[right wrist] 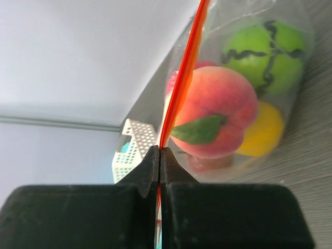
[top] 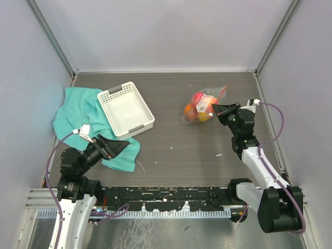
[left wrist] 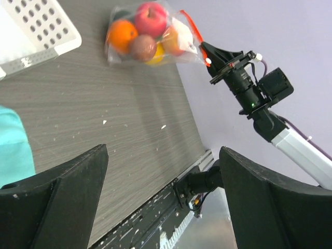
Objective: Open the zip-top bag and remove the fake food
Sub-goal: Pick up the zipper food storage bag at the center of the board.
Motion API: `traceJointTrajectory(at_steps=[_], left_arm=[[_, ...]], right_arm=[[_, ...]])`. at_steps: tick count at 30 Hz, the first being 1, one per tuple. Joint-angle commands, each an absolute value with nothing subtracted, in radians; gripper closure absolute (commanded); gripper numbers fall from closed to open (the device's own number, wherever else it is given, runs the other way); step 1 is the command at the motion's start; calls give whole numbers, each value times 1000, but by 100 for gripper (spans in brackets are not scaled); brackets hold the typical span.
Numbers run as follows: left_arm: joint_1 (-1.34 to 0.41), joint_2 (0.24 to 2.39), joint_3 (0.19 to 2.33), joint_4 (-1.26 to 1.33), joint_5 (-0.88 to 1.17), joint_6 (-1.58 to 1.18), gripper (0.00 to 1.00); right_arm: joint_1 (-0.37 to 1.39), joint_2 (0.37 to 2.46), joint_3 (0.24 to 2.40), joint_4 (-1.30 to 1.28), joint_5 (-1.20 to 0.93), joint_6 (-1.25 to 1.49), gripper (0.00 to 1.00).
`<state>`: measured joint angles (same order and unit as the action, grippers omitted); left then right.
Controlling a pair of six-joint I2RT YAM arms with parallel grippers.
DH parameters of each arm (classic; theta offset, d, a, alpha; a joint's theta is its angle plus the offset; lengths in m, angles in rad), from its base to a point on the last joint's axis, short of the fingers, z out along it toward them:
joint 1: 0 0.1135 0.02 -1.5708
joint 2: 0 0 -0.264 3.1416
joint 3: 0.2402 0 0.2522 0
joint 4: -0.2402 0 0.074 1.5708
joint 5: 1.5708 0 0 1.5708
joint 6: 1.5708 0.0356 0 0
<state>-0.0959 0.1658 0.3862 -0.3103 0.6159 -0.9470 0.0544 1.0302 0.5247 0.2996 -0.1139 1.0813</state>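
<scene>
Our right tool (right wrist: 160, 155) is pinched fully closed on the orange-red zipper strip (right wrist: 182, 83) of the bag (top: 206, 105), which hangs somewhat right of the counter's middle with the fruit (right wrist: 220, 111) packed inside. Our left tool (left wrist: 163, 155) hangs wide open and holds nothing, well apart from the bag, beside the teal cloth (top: 78, 116). We judge the risk plain: only 1 tool has the strip, so a pull could drag the whole bag instead of parting the seal. That thin pinch could also slip off the slick plastic.
</scene>
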Motion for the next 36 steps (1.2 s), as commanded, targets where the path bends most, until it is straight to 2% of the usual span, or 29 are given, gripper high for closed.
traceJointTrajectory(at_steps=[1, 7, 13, 16, 20, 27, 31, 36], left_arm=[[-99, 154, 383, -119, 651, -984, 12], [-113, 179, 388, -71, 652, -990, 12], [-202, 249, 382, 15, 603, -993, 18], [-339, 310, 387, 42, 507, -945, 20], [-650, 433, 434, 56, 286, -795, 24], [-1106, 689, 541, 141, -117, -344, 20], [-1232, 817, 561, 244, -256, -76, 18], [-1252, 917, 567, 390, -280, 101, 15]], right_arm=[[112, 937, 513, 379, -120, 1130, 100], [190, 885, 494, 368, -103, 1144, 100], [236, 878, 478, 386, -85, 1141, 100], [258, 887, 464, 411, -84, 1151, 100], [306, 898, 459, 445, -73, 1148, 100], [381, 911, 445, 521, -90, 1138, 100], [425, 900, 444, 539, -83, 1115, 100], [478, 882, 435, 552, -69, 1090, 99]])
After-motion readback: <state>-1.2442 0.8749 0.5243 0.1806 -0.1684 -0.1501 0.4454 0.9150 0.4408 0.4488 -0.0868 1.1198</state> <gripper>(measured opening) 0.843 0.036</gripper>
